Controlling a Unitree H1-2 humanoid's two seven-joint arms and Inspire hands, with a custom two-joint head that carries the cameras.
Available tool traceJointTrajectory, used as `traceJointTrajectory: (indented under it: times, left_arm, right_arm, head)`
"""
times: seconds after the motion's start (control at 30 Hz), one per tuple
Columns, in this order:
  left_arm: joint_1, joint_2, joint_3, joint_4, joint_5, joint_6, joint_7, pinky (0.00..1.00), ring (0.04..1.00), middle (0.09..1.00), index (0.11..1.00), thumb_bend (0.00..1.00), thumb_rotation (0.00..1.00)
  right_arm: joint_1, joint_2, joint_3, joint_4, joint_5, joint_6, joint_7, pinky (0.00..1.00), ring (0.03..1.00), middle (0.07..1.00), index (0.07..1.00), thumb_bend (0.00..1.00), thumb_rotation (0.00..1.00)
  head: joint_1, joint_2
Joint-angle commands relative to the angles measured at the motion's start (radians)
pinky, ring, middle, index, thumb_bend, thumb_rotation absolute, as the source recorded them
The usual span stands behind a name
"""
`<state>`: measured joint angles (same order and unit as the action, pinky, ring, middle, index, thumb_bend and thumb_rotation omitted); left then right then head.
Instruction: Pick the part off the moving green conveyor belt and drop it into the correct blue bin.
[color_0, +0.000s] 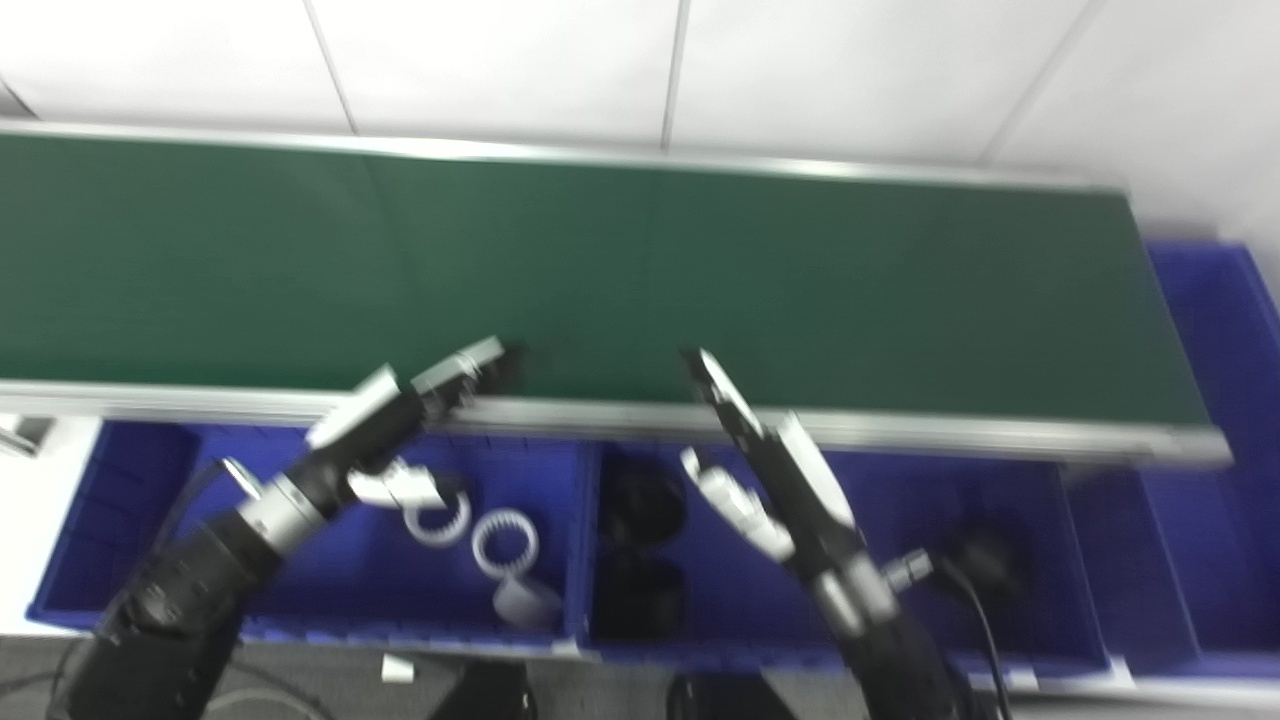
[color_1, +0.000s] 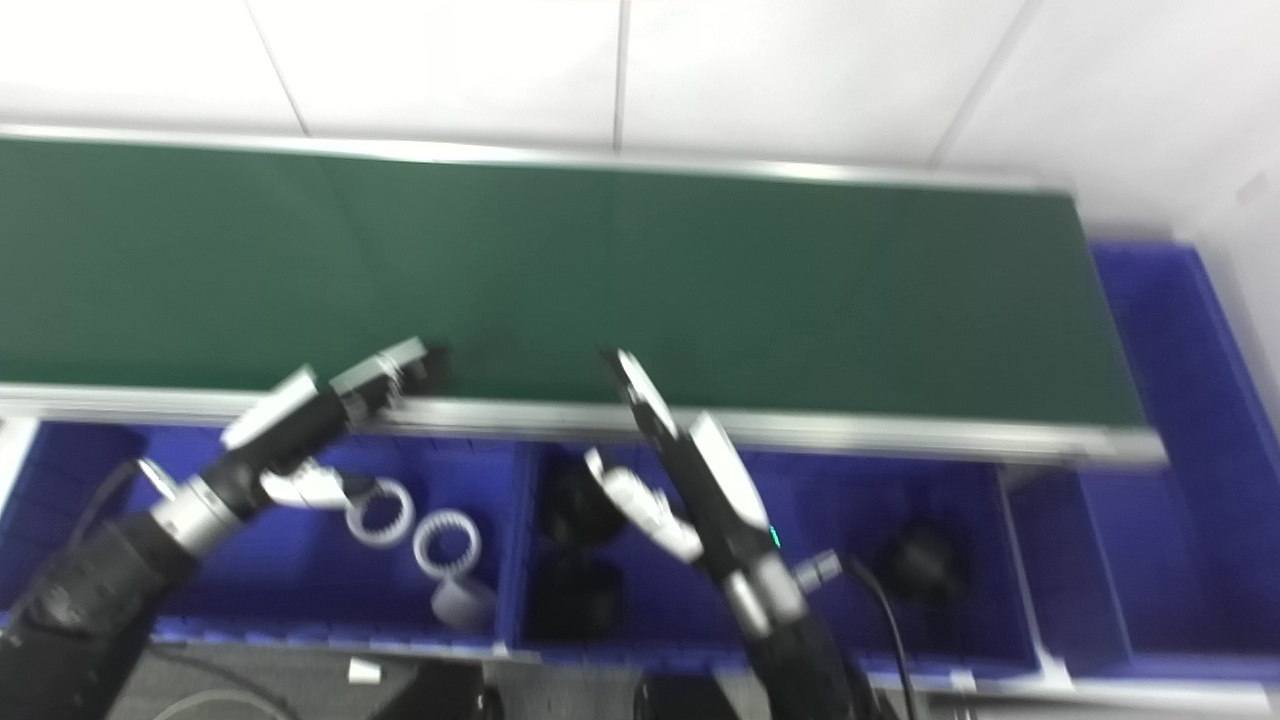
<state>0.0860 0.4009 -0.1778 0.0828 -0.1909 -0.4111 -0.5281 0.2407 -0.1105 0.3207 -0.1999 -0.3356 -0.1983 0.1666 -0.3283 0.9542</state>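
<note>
The green conveyor belt (color_0: 640, 270) runs across the picture, and I see no part lying on it. My left hand (color_0: 400, 420) is open and empty, with its fingertips (color_0: 480, 365) over the belt's near rail and its thumb above the left blue bin (color_0: 130, 500). My right hand (color_0: 760, 450) is also open and empty. Its fingers (color_0: 715, 385) reach onto the belt's near edge, above the middle blue bin (color_0: 720, 590). The picture is blurred.
The left bin holds two white toothed rings (color_0: 505, 540) and a white cylinder (color_0: 525, 600). The middle bin holds black parts (color_0: 645, 505). Its right side also holds a black part (color_0: 985, 560). Another blue bin (color_0: 1225, 330) stands past the belt's right end. A white wall is behind.
</note>
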Motion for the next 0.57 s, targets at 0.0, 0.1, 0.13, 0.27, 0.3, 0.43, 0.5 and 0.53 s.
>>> traceJointTrajectory:
  times: [0.0,0.1,0.13,0.27,0.3,0.43,0.5,0.53]
  left_arm:
    - [-0.015,-0.008,0.004,-0.04,-0.036,-0.006,-0.009,0.94,0.986,1.0,0.97,0.54,0.7]
    - [-0.005,-0.021,0.002,-0.071,-0.029,0.021,0.002,0.95,0.995,1.0,0.972,0.52,0.73]
    - [0.0,-0.026,0.002,-0.083,-0.026,0.031,0.007,0.96,0.998,1.0,0.974,0.51,0.73]
    - [0.019,-0.037,0.006,-0.106,0.008,0.037,0.019,0.97,1.0,1.0,0.977,0.48,0.77]
    - [0.023,-0.038,0.007,-0.106,0.012,0.033,0.018,0.98,1.0,1.0,0.977,0.48,0.78]
    - [0.049,-0.038,0.009,-0.094,0.027,0.012,0.019,0.99,1.0,1.0,0.98,0.47,0.76]
    - [0.065,-0.04,0.009,-0.073,0.032,-0.021,0.016,0.98,1.0,1.0,0.979,0.47,0.75]
    - [0.071,-0.042,0.009,-0.06,0.035,-0.038,0.015,0.97,0.996,1.0,0.977,0.46,0.75]
  right_arm:
    - [-0.002,0.006,0.001,-0.042,0.002,0.021,0.003,0.93,0.983,1.0,0.995,0.47,1.0]
    - [0.009,0.002,0.001,-0.047,0.006,0.022,0.0,0.93,0.982,1.0,0.995,0.46,1.0]
    - [0.013,0.002,0.002,-0.046,0.007,0.016,-0.003,0.93,0.981,1.0,0.995,0.46,1.0]
    - [0.026,-0.001,0.003,-0.033,0.014,-0.016,-0.011,0.94,0.986,1.0,0.997,0.44,1.0]
    - [0.028,-0.004,0.004,-0.028,0.012,-0.027,-0.014,0.94,0.986,1.0,0.997,0.44,1.0]
    - [0.043,-0.009,0.008,-0.015,0.002,-0.043,-0.025,0.93,0.979,1.0,0.994,0.45,1.0]
    - [0.056,-0.009,0.015,0.008,-0.001,-0.066,-0.036,0.92,0.976,1.0,0.992,0.45,1.0]
    - [0.062,-0.009,0.018,0.023,-0.001,-0.081,-0.043,0.92,0.972,1.0,0.992,0.45,1.0]
  head:
    - [0.001,-0.001]
    - [0.037,-0.017]
    - [0.037,-0.017]
    - [0.076,-0.042]
    - [0.086,-0.057]
    - [0.105,-0.134]
    - [0.104,-0.208]
    - [0.105,-0.222]
